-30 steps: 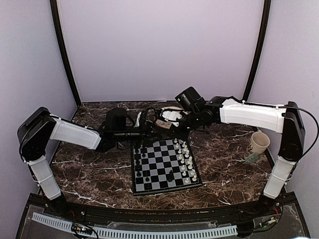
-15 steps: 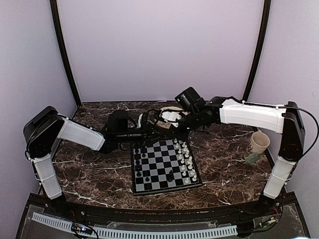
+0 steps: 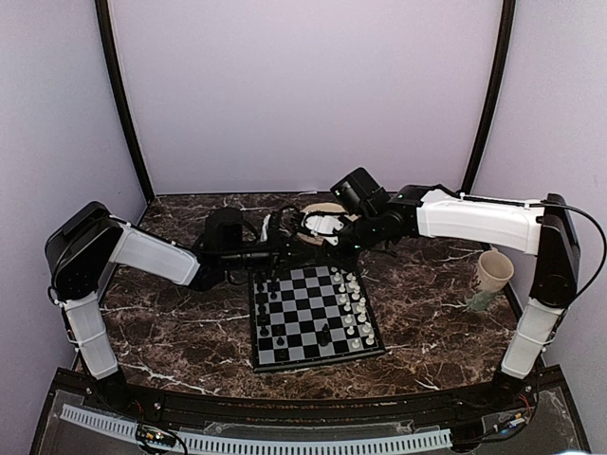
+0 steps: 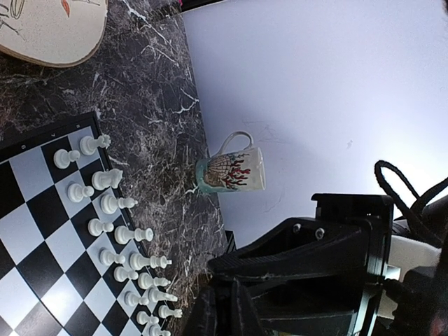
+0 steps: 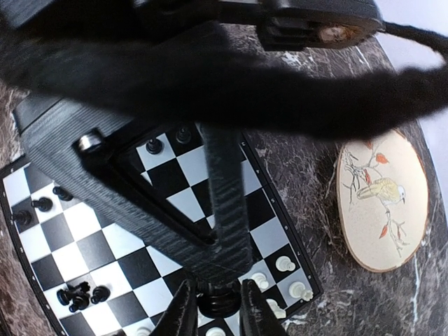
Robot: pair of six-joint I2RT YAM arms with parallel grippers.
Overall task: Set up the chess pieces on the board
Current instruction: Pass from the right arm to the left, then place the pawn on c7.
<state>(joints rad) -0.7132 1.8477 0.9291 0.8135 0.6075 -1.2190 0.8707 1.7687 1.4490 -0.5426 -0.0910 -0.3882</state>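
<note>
1. One dark marble table (image 3: 427, 322) carries everything. The left arm (image 3: 142, 254) and the right arm (image 3: 474, 220) reach inward from its near corners and meet over the board's far edge, which I judge is so that one can pass a piece to the other.
2. The board (image 3: 300, 324) lies flat in the middle of the table, between the two bases, handy to either arm.
3. A round beige plate (image 5: 381, 199) with a painted bird lies just beyond the board's far edge. A mug (image 4: 231, 171) stands well apart on the right, out of the arms' way.
4. The right gripper (image 5: 218, 313) hangs above the board, its two fingers closed on a small dark rounded thing, by its look a black chessman (image 5: 218, 299), held above the squares.
5. The left gripper (image 4: 222, 311) is clenched tight. In the right wrist view one of its fingers comes down right to that chessman, so a handover toward the black side looks likely. Whether it truly pinches the piece I cannot tell.
6. Two files of white chessmen (image 4: 115, 204) stand upright along the board's right edge, seemingly on their starting squares.
7. Fewer black chessmen (image 3: 266, 313) stand along the left edge, and a heap of black pieces (image 5: 80, 295) lies on a middle square near the front, apparently waiting to be placed.
</note>
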